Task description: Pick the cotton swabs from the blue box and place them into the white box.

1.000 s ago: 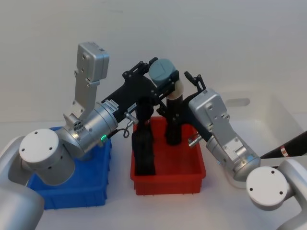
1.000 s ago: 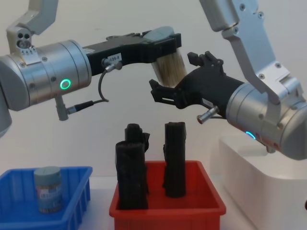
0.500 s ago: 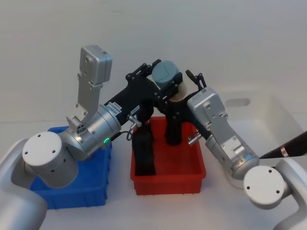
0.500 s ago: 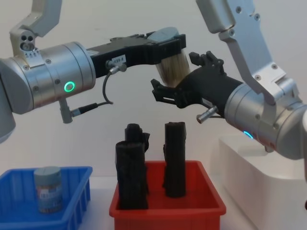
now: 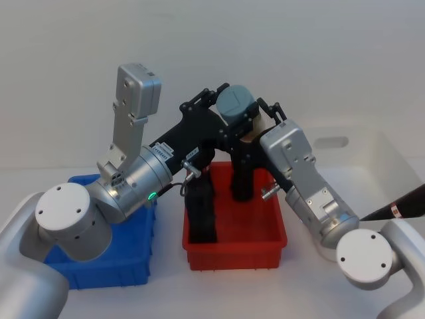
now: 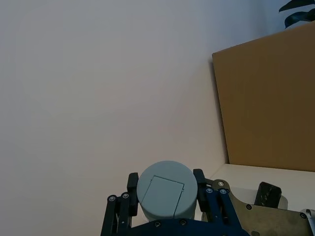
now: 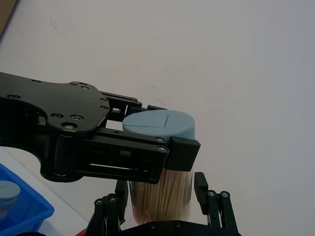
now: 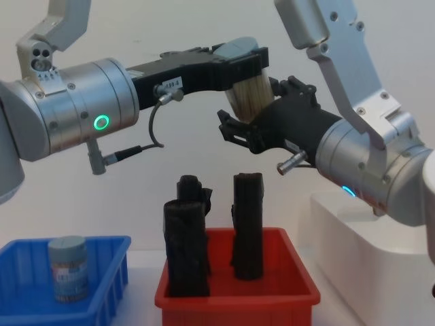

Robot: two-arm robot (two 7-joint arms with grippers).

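Grey-lidded cotton swabs jar (image 8: pixel 248 85) aloft, tilted; second jar (image 8: pixel 68 267) upright in blue box (image 8: pixel 102 285).

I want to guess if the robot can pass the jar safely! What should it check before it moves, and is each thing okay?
1. Left pincer grips the jar of cotton swabs by its lid end: ok.
2. Right pincer has its fingers on both sides of the jar's lower body: ok.
3. Right pincer squeezed tight enough to take over: not yet.
4. Jar held above the black rolls in the red bin: ok.
5. White box open to receive it: ok.
6. Another jar waits in the blue box: ok.
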